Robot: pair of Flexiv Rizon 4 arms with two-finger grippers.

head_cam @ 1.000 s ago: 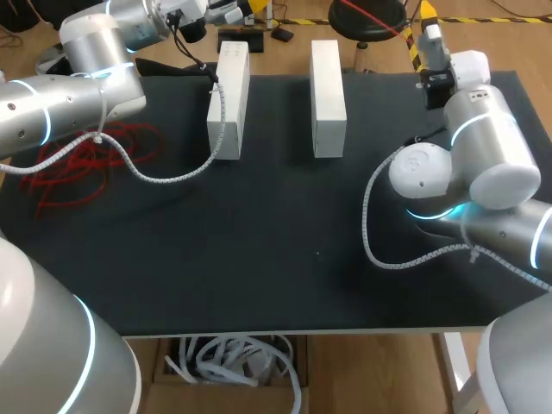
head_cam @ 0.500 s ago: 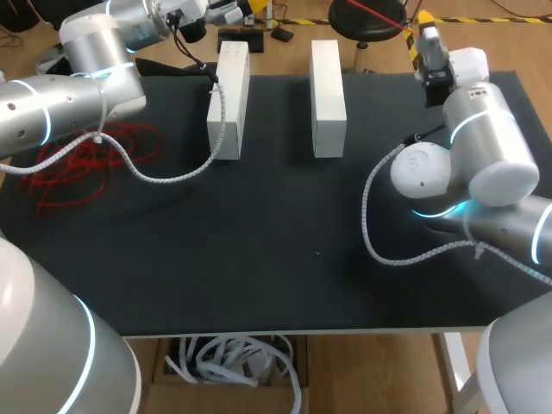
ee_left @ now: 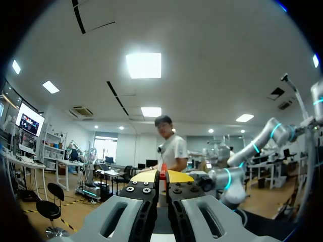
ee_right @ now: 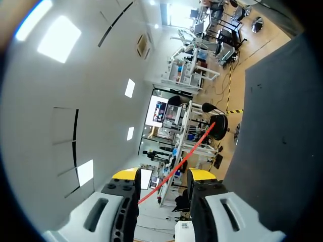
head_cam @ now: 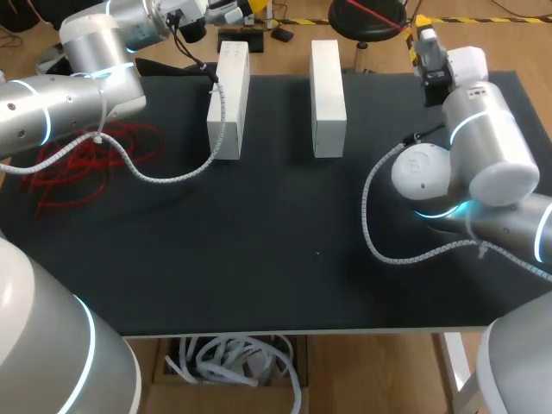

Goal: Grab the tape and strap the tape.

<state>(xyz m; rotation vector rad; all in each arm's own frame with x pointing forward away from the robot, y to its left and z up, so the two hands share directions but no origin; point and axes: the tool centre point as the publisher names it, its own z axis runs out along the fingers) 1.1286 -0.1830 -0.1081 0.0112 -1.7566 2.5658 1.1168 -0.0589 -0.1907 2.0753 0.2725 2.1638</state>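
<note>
A thin red tape (head_cam: 78, 159) lies in a loose, wiry tangle on the left side of the matte black worktop (head_cam: 259, 267), beneath the left arm (head_cam: 86, 69), a smooth, rounded silver-white arm. Two plain white rectangular blocks (head_cam: 228, 99) (head_cam: 328, 97) lie side by side but apart near the far edge, their long sides parallel. A ribbed grey cable sheath (head_cam: 172, 177) sags from the left arm to the nearer block. A similar one (head_cam: 371, 228) loops beside the right arm (head_cam: 483, 147).

In the left wrist view, the left gripper (ee_left: 162, 177) has its jaws drawn almost together on a narrow sliver of the red tape (ee_left: 163, 171), held upright between the yellow tips.

In the right wrist view, the right gripper (ee_right: 164, 176) has its jaws well apart. A straight, taut stretch of the tape (ee_right: 192, 148) crosses the gap at a slant, starting close to the inner side of one finger and running out ahead. In the head view that stretch (head_cam: 371, 15) runs beyond the worktop's far edge.
</note>
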